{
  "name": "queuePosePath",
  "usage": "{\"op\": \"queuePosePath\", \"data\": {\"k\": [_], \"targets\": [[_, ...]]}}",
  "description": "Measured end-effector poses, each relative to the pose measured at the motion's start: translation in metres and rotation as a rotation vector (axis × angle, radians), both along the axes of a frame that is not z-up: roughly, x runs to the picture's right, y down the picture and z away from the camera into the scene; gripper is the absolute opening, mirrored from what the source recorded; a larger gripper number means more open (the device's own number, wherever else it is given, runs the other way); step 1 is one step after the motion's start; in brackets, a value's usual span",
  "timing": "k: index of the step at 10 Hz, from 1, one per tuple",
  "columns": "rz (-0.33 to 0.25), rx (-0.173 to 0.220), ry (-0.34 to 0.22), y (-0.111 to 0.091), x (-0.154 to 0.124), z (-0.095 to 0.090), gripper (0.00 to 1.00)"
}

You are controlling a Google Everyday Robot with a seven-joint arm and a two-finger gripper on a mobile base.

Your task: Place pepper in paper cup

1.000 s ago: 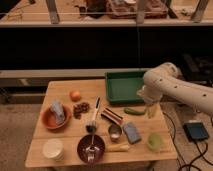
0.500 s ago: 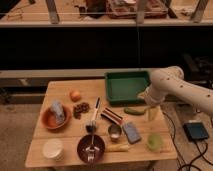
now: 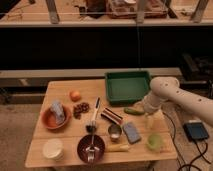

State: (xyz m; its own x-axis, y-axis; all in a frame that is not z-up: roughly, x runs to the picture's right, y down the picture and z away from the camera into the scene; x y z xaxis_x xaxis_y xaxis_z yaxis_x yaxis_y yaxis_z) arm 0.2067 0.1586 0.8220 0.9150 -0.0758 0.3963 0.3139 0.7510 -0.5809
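Note:
The pepper is a small dark green curved piece lying on the wooden table just below the green tray's front edge. The paper cup is short, wide and cream-white and stands at the table's front left corner, far from the pepper. My gripper hangs from the white arm that reaches in from the right. It sits just right of the pepper, low over the table. I cannot tell whether it touches the pepper.
A green tray stands at the back right. An orange bowl, an orange, a dark bowl with a fork, a metal cup, a blue sponge and a pale yellow stick lie between pepper and cup, and a light green round object lies at the front right.
The arm has lowered and the gripper has come down closer to the table beside the pepper. The pepper and the cup have not moved.

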Motion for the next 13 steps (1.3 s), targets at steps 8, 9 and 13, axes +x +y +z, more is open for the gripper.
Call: {"op": "queuePosePath", "data": {"k": [8,9,13], "targets": [[0.037,0.023,0.089,0.007,-0.016,0.037,0.80],[0.039,0.025,0.104,0.003,-0.015,0.045,0.79],[0.031,0.032,0.125,-0.003,-0.013,0.061,0.58]]}}
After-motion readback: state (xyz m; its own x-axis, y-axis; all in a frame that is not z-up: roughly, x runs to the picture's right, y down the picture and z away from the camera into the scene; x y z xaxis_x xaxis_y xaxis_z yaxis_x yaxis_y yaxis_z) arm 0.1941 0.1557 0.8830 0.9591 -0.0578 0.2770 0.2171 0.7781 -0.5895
